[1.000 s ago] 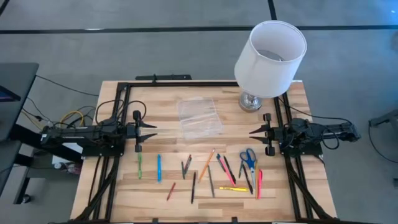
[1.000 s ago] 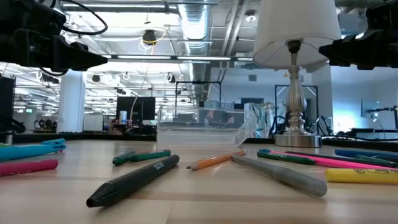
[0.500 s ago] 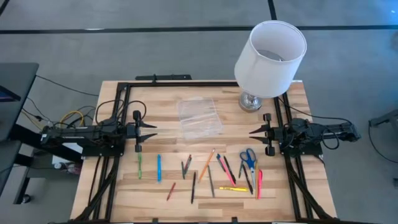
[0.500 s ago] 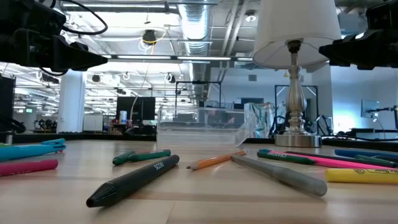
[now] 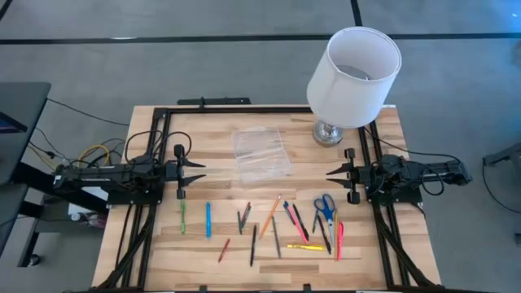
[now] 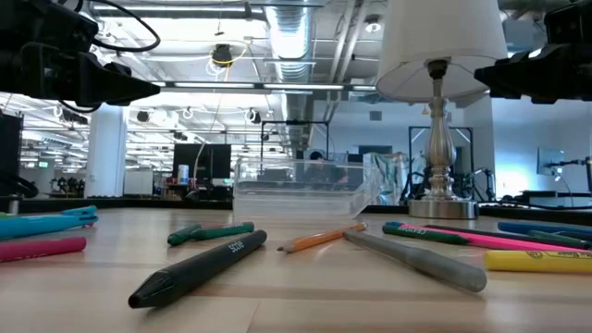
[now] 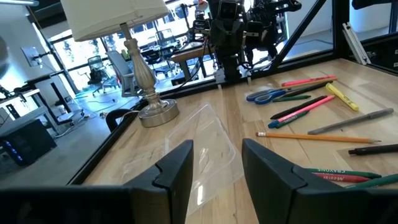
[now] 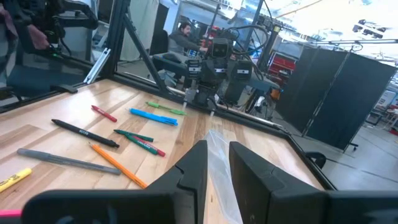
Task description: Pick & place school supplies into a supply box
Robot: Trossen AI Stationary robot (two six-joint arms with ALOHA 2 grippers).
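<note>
High view shows both grippers parked at the table's sides, left gripper [image 5: 195, 170] with fingers apart and empty, right gripper [image 5: 334, 172] narrower and empty; I judge I should lift one pen [image 5: 208, 220] cleanly toward the box [image 5: 260, 154].

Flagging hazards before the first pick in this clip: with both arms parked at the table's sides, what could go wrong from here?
1. The pens lie crowded and crossing, so an end effector closing on one may drag a neighbour.
2. The supply box is clear, light-looking plastic, so it may slide when something is dropped in.
3. The lamp stands close to the right end effector, so a swing toward the box could clip it. The left end effector has more room.
</note>
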